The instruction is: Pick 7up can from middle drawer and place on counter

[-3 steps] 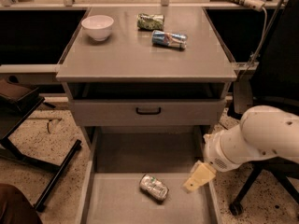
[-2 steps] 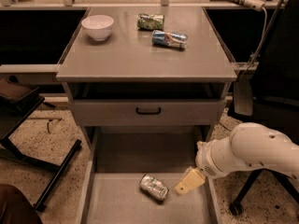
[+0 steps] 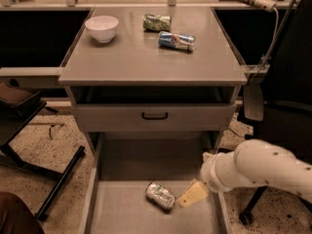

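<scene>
The 7up can (image 3: 160, 195), silvery-white with green marks, lies on its side on the floor of the pulled-out middle drawer (image 3: 122, 213). My gripper (image 3: 191, 195) hangs low inside the drawer, just right of the can, its tan fingertip almost touching the can's end. The white arm reaches in from the right over the drawer's right wall. The counter (image 3: 126, 57) is the grey cabinet top above.
On the counter stand a white bowl (image 3: 102, 28), a dark green mottled can (image 3: 157, 22) and a blue, red and silver can (image 3: 176, 40) on its side. A closed drawer front with a black handle (image 3: 154, 115) sits above. A black stand (image 3: 29, 130) is left, a chair (image 3: 278, 106) right.
My arm and gripper have moved left and down inside the drawer, closing in on the can. The can has not moved.
</scene>
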`<state>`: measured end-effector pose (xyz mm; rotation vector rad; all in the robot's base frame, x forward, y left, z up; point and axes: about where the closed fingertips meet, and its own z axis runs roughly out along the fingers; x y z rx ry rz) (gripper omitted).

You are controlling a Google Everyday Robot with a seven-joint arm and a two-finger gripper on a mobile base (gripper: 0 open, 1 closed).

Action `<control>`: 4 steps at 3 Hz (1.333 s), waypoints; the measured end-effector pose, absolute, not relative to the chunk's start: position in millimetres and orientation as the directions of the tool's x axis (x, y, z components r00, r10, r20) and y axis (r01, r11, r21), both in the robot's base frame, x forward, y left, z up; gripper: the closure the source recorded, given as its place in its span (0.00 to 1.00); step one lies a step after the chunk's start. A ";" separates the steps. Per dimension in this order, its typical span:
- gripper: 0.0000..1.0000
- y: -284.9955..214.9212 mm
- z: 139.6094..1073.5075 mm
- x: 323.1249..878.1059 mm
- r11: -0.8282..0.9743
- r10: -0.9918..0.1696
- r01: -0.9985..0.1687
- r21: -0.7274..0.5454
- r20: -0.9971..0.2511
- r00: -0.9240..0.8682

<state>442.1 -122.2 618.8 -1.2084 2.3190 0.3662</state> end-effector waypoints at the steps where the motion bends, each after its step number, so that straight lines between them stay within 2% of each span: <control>1: 0.00 -95.5 538.4 412.2 0.574 -0.675 -0.815 0.076 -0.520 -0.524; 2: 0.00 -81.4 468.9 396.7 0.601 -0.657 -0.789 0.127 -0.483 -0.579; 4: 0.00 -70.0 468.9 415.0 0.615 -0.636 -0.782 0.098 -0.524 -0.566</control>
